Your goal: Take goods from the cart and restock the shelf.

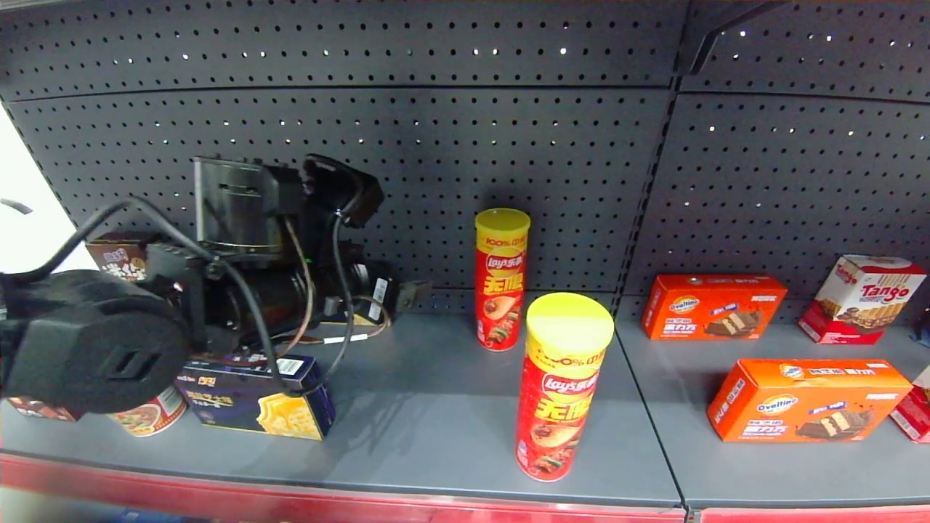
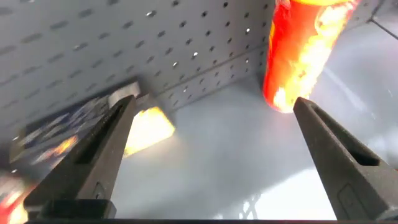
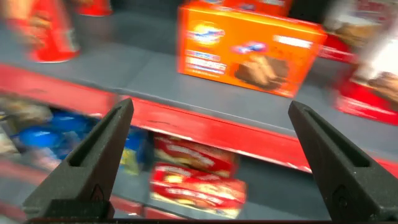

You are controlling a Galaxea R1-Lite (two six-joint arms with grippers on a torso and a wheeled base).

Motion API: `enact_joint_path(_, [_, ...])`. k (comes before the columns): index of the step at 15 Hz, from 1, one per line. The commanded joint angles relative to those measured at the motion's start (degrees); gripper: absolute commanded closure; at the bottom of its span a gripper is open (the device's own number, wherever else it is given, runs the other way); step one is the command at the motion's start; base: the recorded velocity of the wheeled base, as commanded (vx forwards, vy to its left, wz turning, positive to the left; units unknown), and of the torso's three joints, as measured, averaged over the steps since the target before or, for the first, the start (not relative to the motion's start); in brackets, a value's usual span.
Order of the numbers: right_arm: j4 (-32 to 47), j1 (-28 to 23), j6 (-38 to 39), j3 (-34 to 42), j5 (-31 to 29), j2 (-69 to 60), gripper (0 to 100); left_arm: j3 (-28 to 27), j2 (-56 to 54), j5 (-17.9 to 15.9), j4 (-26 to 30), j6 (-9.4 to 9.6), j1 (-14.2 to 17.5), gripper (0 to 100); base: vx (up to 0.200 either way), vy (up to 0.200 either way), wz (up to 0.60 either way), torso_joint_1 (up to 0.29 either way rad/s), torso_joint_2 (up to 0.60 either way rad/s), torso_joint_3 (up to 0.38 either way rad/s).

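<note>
**Operator:** Head view: report the shelf contents.

**Technician:** The grey shelf (image 1: 436,428) carries two upright red chip canisters with yellow lids. The rear chip canister (image 1: 501,280) stands near the pegboard (image 1: 450,145). The front chip canister (image 1: 563,388) stands near the red front edge (image 1: 327,497). To their right lie a rear orange box (image 1: 710,305) and a front orange box (image 1: 806,399). A red-and-white wafer box (image 1: 861,298) stands just beside the rear one. The left arm (image 1: 240,290) hangs over the left part of the shelf, above a dark blue cracker box (image 1: 254,396). A printed cup (image 1: 149,415) stands just beside that box.

**Operator:** Left wrist view: claw state?

**Technician:** The left claw (image 2: 212,102) is spread wide, with nothing between its fingers, over bare shelf surface. Past one finger stands a red canister (image 2: 305,50), near the pegboard; I cannot tell which of the two it is. Past the other finger lies the dark blue cracker box, blurred.

**Operator:** Right wrist view?

**Technician:** The right claw (image 3: 211,104) is likewise spread wide and holds nothing. It sits in front of the red front edge, apart from the goods. The front orange box (image 3: 249,46) lies on the shelf beyond it, near that edge. Below the edge lie red packets (image 3: 199,183) and blue packets (image 3: 37,134), blurred.
</note>
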Motion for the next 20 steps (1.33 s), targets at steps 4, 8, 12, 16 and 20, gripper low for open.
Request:
enact_joint_path(4, [6.27,2.90,-2.56,-18.54,1.11,18.59,0,14.45,-20.91,1.64,0.76,0.66,0.48,0,0.000,0.000,0.00,0.000,0.00,0.000])
enact_joint_path(8, [2.14,5.27,-1.42,-31.55,3.83,41.97,0,22.27,-24.78,2.16,0.06,0.66,0.48,0,0.000,0.000,0.00,0.000,0.00,0.000])
enact_joint_path(12, [-9.20,13.88,0.52,-33.13,1.11,59.73,0,21.74,-24.07,2.16,-0.12,0.66,0.57,0,0.000,0.000,0.00,0.000,0.00,0.000])
enact_joint_path(16, [-11.22,18.45,0.52,-36.82,-3.90,72.82,0,21.74,-23.90,2.08,-0.03,0.57,0.57,0,0.000,0.000,0.00,0.000,0.00,0.000])
enact_joint_path(20, [-14.56,20.65,0.52,-37.35,-4.17,81.70,0,21.74,-23.55,1.90,0.14,0.74,0.30,0,0.000,0.000,0.00,0.000,0.00,0.000])
